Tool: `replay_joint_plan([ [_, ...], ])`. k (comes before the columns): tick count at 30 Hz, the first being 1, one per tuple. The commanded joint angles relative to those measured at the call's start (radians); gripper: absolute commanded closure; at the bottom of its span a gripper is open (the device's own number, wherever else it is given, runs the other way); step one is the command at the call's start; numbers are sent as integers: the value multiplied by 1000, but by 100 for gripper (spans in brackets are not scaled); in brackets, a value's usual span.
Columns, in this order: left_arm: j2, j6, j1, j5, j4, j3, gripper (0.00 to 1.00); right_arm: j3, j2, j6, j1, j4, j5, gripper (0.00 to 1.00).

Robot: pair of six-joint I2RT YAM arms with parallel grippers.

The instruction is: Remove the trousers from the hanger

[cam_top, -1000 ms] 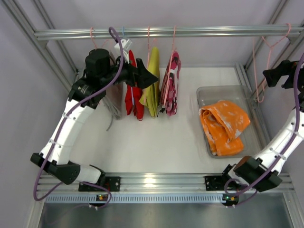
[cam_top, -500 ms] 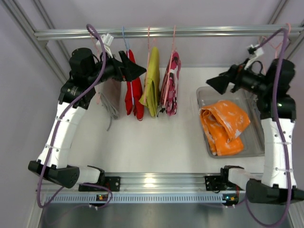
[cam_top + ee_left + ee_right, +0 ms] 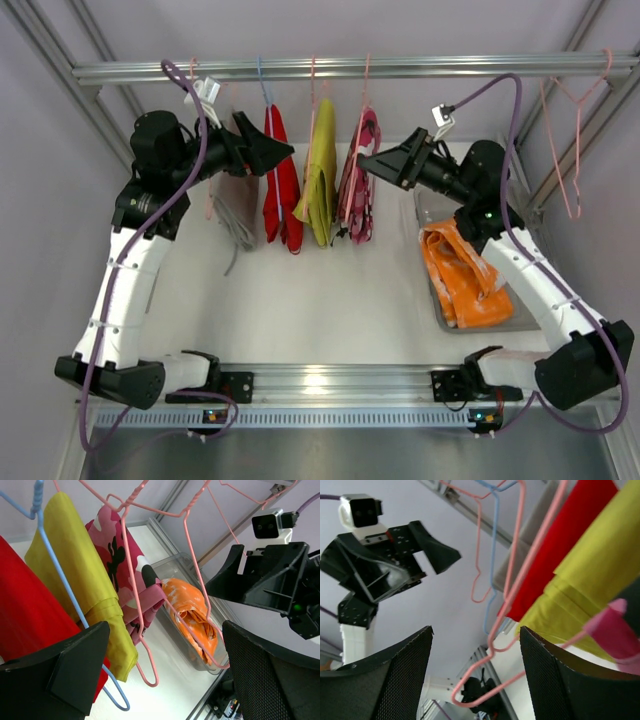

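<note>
Top external view: the left pincer (image 3: 270, 148) and the right pincer (image 3: 375, 163) face each other across a row of hung garments. Both gape wide and hold nothing. The pink camouflage trousers (image 3: 360, 185) hang from a pink hanger (image 3: 135, 580) at the right end of that row, just left of the right pincer. The orange trousers (image 3: 470, 280) already lie crumpled in a clear bin (image 3: 430, 195) on the right.

The main risk looks to be a wrong bite. The yellow garment (image 3: 322, 175) hangs tight against the camouflage pair, so closing fingers could pinch both cloths. They could also catch the thin hanger wire instead. A pull on the wire would likely drag the whole hanger off the rail (image 3: 450, 66). The two pincers work near each other and could knock together. The left arm's purple cable (image 3: 178, 72) loops up near the rail and might snag there.

The white tabletop (image 3: 320, 290) sits inside pale grey walls, with aluminium framing (image 3: 330, 378) along the near edge. An empty pink hanger (image 3: 570, 140) hangs far right.
</note>
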Motion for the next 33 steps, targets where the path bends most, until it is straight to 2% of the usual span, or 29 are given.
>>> replay_joint_plan([
  [1, -15, -17, 15, 18, 62, -12, 1, 57, 27, 132, 85, 199, 81, 31],
  [9, -18, -43, 25, 35, 80, 0, 1, 48, 122, 206, 147, 235, 113, 32],
  [15, -29, -37, 27, 30, 79, -20, 1, 62, 149, 246, 159, 325, 110, 42],
  [17, -26, -49, 27, 38, 94, -40, 1, 53, 141, 258, 159, 350, 109, 54],
  [20, -15, -81, 27, 56, 108, -52, 2, 34, 117, 263, 157, 391, 103, 80],
  [21, -12, -86, 27, 61, 111, -57, 2, 36, 110, 259, 151, 396, 93, 92],
  [23, -7, -86, 27, 62, 115, -57, 2, 42, 97, 256, 147, 405, 80, 99],
  [33, 8, -120, 27, 88, 187, -75, 2, 142, 49, 212, 107, 483, -11, 100],
])
